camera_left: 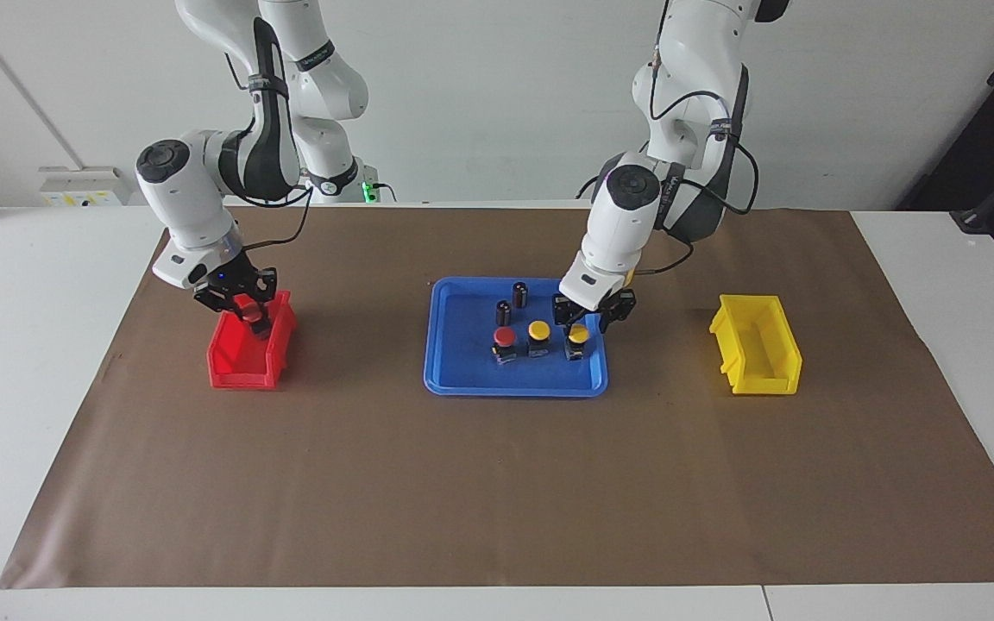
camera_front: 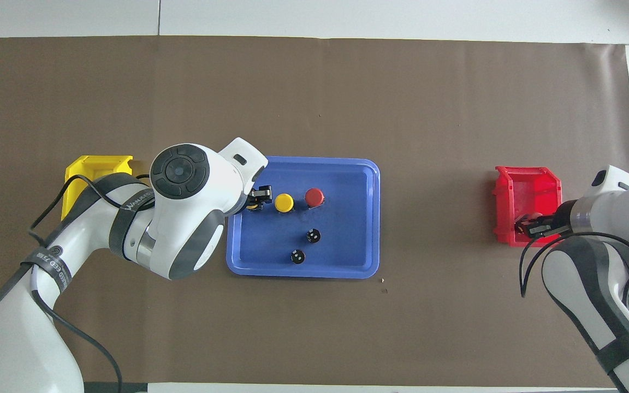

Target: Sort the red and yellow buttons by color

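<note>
Buttons wait on the blue tray (camera_left: 462,379): one red button (camera_left: 504,337) and two yellow buttons (camera_left: 538,330). We bring our left gripper (camera_left: 581,321) down around the yellow button (camera_left: 578,335) nearest the yellow bin (camera_left: 756,355); its fingers stand partly open beside the cap. Our right gripper (camera_left: 248,312) holds another red button (camera_left: 248,308) in its fingers, low inside the red bin (camera_left: 242,366).
</note>
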